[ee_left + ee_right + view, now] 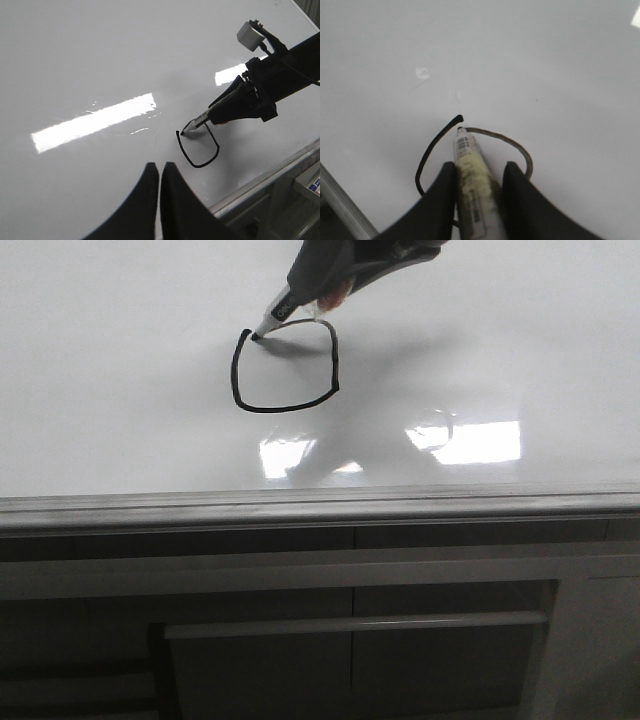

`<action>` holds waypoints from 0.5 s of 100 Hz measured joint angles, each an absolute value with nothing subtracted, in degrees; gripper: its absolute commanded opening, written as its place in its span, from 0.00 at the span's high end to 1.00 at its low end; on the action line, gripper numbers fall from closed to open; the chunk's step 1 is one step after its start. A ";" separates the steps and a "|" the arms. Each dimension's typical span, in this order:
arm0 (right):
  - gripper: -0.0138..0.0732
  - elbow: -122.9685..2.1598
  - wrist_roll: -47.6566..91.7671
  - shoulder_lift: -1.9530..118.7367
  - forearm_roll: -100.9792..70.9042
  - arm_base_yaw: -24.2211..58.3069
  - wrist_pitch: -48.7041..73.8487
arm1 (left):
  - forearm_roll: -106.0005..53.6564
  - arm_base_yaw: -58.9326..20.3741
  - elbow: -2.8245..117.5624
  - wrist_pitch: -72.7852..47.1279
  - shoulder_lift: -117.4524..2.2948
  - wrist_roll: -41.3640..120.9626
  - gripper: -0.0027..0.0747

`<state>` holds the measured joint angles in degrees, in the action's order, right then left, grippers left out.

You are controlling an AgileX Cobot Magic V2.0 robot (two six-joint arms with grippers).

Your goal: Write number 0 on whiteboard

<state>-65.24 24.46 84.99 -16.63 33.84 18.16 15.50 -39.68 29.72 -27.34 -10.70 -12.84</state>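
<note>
The right gripper (479, 185) is clamped on a marker (472, 185), its two dark fingers pressing the barrel from either side, well back from the tip. The marker tilts down to the whiteboard (120, 360), and its tip sits at the upper left of the number 0 (286, 368), a black roundish-square loop that looks almost closed. The marker seems light, stiff and smooth, so it could slip or twist in the grip; holding it mid-barrel, as now, suits it. The board is hard and glossy, so light pressure should do. The left gripper (159, 172) is held back, well away from the loop, fingers together, holding nothing
</note>
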 measured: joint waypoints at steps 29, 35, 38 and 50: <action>0.91 -65.81 24.46 85.66 -17.19 33.66 18.86 | 15.48 -39.68 29.72 -27.34 -10.70 -12.84 0.99; 0.91 -65.81 24.46 85.66 -17.19 33.66 18.95 | 15.48 -39.68 29.72 -27.34 -10.70 -12.84 0.99; 0.91 -65.81 24.46 85.66 -17.31 33.66 18.95 | 15.48 -39.68 29.72 -27.34 -10.70 -12.84 0.99; 0.91 -65.83 24.46 85.66 -17.31 33.91 19.00 | 15.38 -39.68 29.72 -27.34 -10.70 -12.84 0.99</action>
<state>-65.83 24.46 85.66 -17.31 33.91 19.00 15.38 -39.68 29.72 -27.34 -10.70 -12.84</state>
